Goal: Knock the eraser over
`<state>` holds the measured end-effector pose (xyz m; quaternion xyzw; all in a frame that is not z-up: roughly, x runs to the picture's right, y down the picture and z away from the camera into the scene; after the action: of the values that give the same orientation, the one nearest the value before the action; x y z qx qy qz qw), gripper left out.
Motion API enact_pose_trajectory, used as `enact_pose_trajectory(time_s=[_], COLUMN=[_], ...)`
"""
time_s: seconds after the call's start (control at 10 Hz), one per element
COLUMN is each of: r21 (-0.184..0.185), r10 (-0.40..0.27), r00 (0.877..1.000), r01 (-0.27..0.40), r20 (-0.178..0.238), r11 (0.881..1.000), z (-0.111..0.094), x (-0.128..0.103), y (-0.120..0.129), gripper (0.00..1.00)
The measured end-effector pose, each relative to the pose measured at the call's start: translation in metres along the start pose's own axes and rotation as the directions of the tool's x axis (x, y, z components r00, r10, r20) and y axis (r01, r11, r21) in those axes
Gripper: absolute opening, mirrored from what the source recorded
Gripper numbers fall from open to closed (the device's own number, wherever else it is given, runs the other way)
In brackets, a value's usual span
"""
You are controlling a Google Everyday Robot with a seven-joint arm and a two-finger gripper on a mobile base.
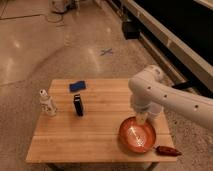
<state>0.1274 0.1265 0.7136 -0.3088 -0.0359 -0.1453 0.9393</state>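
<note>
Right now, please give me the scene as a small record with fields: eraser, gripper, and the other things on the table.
eraser: black block, standing upright, not yet knocked over
orange plate: near side, far right of the eraser
gripper: above the orange plate's far rim, no contact with the eraser
blue pad: flat, just behind the eraser
white bottle: upright, left of the eraser
red item: right of the orange plate

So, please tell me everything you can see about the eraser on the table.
The eraser is a small black rectangular block with a thin pale band near its top. It stands upright on the wooden table, in the left half in this view, right of the white bottle and in front of the blue pad. Only the table touches it. The gripper hangs far to its right, above the orange plate.
</note>
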Motion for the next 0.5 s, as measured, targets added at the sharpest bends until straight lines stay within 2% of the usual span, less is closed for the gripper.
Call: enact_pose_trajectory(time_s=[0.2,0.5], r21=[0.007,0.039], r10=[-0.068,-0.112], r00=[0.997,0.992], r01=[0.068,0.11], r20=[0.021,0.063], r11=[0.998,0.993], z=[0.001,0.006], x=[-0.039,-0.081], y=[-0.016,-0.051], gripper=[0.65,0.65])
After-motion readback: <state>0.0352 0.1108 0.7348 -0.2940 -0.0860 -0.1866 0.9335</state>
